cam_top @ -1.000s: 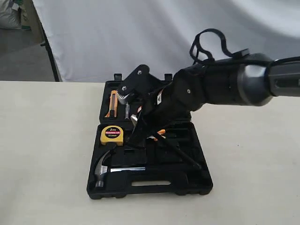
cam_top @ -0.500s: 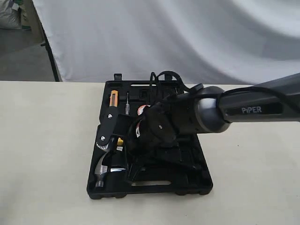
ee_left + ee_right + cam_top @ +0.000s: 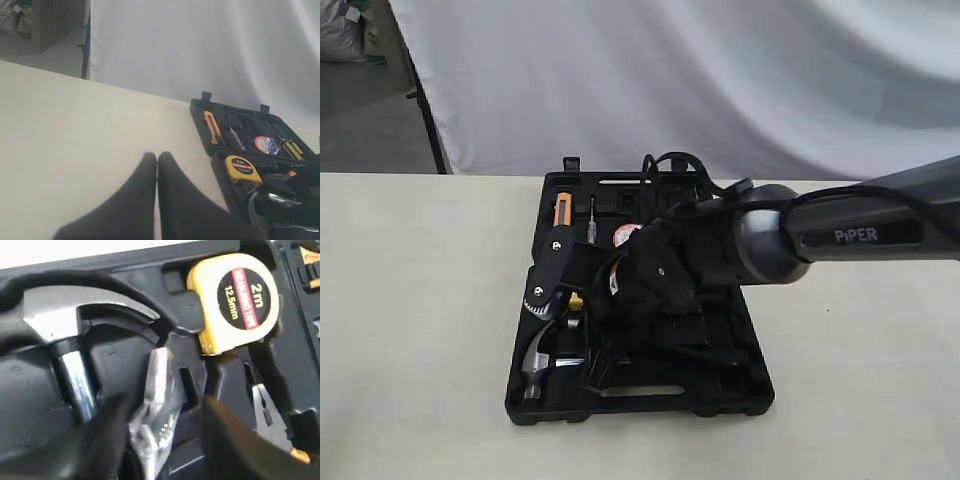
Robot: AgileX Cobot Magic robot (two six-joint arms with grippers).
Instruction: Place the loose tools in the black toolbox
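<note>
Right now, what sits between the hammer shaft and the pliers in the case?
The adjustable wrench, its silver head showing; clearest in the right wrist view.

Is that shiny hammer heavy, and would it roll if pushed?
Probably top-heavy: the hammer has a chunky steel head on a thin shaft. Shiny metal may be slippery. Nestled in the toolbox recess, it likely won't roll.

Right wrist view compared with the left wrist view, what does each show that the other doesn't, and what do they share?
Only the right wrist view plainly shows the wrench lying between the spread fingers of the right gripper, beside the hammer. Only the left wrist view shows the left gripper, shut above bare table, plus the orange utility knife and the tape roll. Both show the yellow tape measure in the black toolbox.
</note>
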